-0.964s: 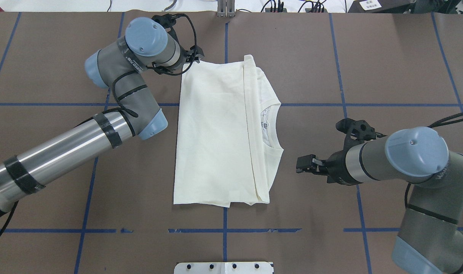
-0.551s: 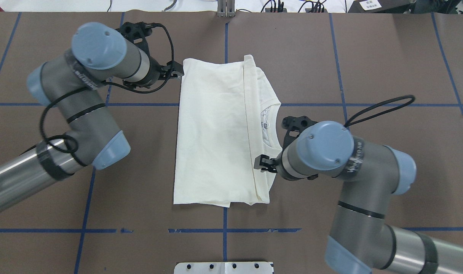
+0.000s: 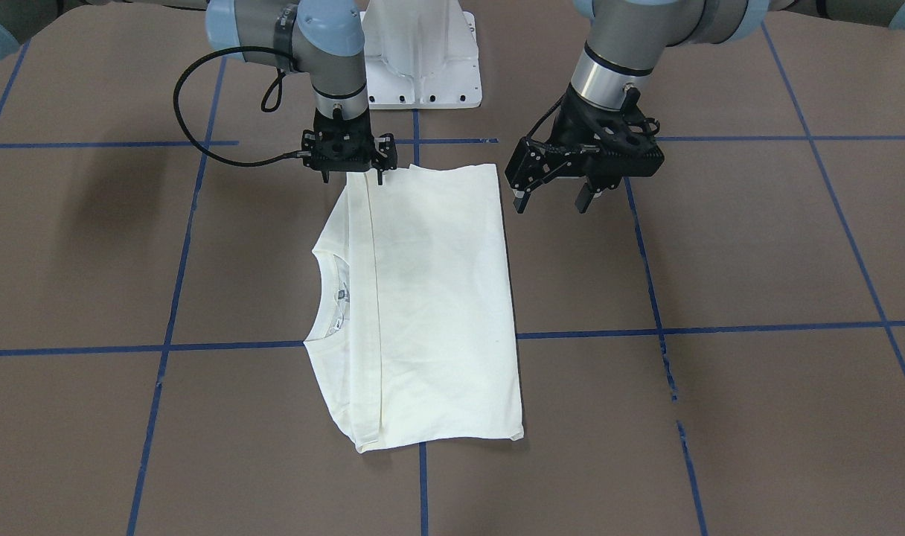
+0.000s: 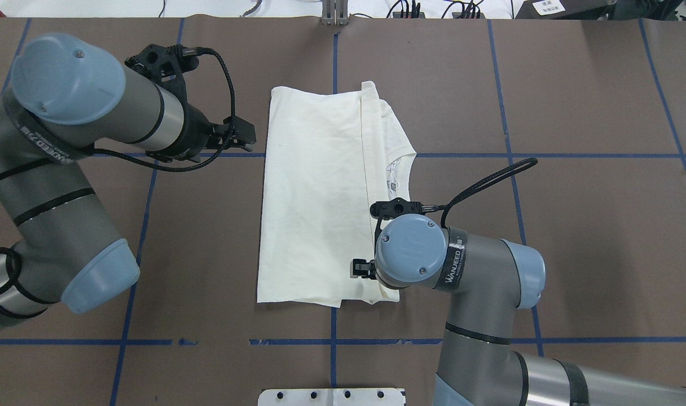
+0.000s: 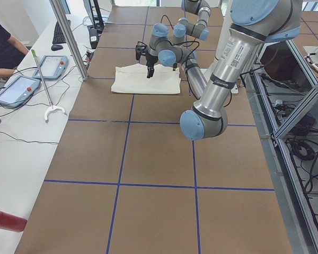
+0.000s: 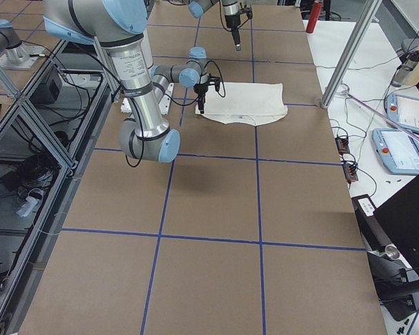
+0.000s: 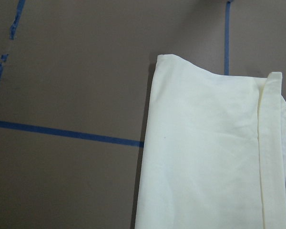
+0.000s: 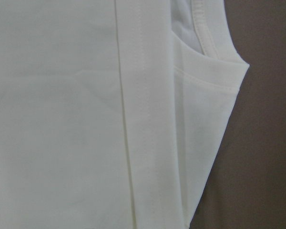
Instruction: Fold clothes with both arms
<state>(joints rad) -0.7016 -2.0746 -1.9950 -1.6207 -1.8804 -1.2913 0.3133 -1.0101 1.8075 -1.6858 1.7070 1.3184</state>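
One cream shirt [image 4: 315, 197] lies flat on the bench [image 4: 574, 254], folded to a long rectangle with its plain side up; its long axis runs straight away from the robot, near short edge to far short edge; a folded-over hem band [image 4: 368, 169] follows that axis down the robot's right side, and the neck opening [image 4: 398, 189] peeps out beyond the band. Directly beneath the right claw [image 3: 352, 179] is the near end of that band, close to the near right corner; the claw points straight down with its fingers spread wide, one to each side of the band, and grips nothing; whether the tips touch the cloth I cannot tell. The left claw [image 3: 551, 202] is also spread wide and empty; it hangs higher above the bench, and the shirt lies off to its right and well below, the left long edge nearest it. So the right claw is the nearer of the two by far. My judgement: the coming move turns on that long axis; to halve the rectangle, each claw needs a near corner, then a carry away from the robot along the axis to the far edge; the right one has only to drop and close, while the left one must first come down and in toward its own near corner.
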